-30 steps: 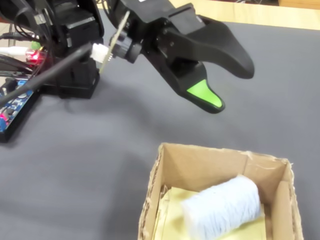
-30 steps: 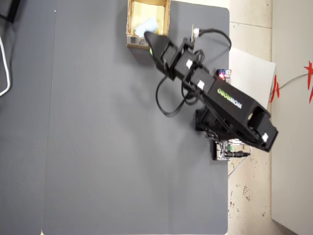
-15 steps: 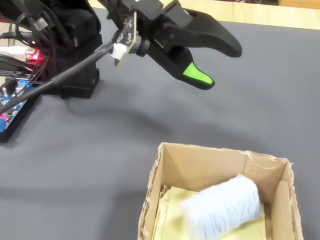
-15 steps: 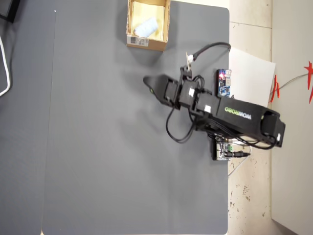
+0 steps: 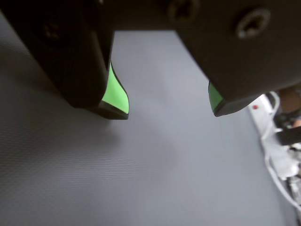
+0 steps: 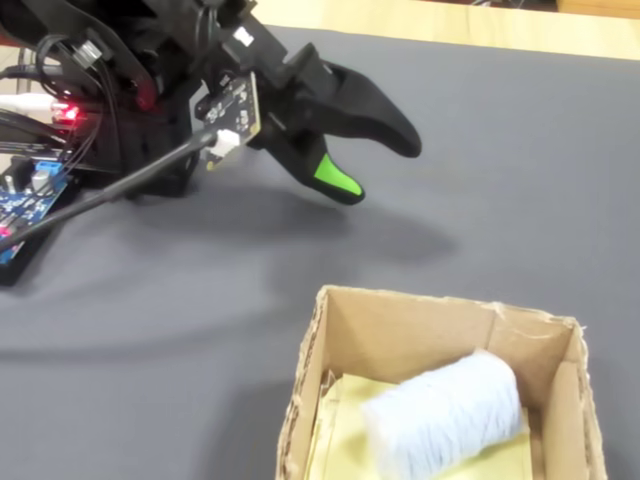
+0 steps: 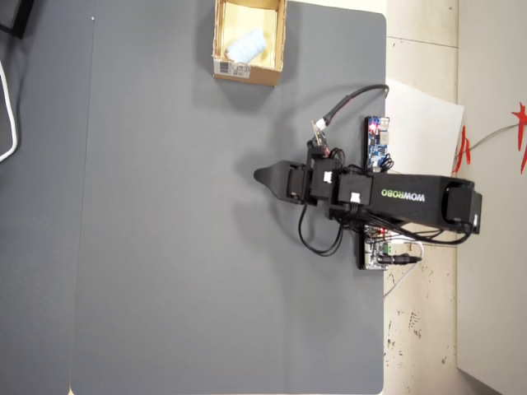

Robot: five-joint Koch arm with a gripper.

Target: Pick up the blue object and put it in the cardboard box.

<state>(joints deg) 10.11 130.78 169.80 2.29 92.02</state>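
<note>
Pale blue and soft-looking, the blue object [image 6: 445, 413] lies inside the cardboard box [image 6: 405, 325], nearest to me in the fixed view. It looks like a ribbed roll or folded cloth, resting tilted on the box's pale yellowish floor. I see the box's tan corrugated walls with ragged edges; its lower part is cut off by the bottom of that picture.

From overhead, the box [image 7: 222, 39] sits at the far top edge of the grey mat [image 7: 181, 247], and the blue object [image 7: 246, 47] shows as a small light patch within it. A white printed label [image 7: 233, 70] is on the outer side facing the arm, but I cannot read it.

Farther back, the gripper [image 6: 378, 165] hangs above the bare mat, well apart from the box, with nothing between its jaws. In the wrist view I see the gripper [image 5: 171, 108] spread wide, bright green pads [image 5: 115, 94] on the inner faces, grey mat visible through the gap. White cables and hardware at that view's right edge are blurred.

On the arm [image 7: 403, 197] I can read "WOWROBO" upside down from overhead. Circuit boards [image 7: 377, 141] sit beside its base at the mat's right edge.
</note>
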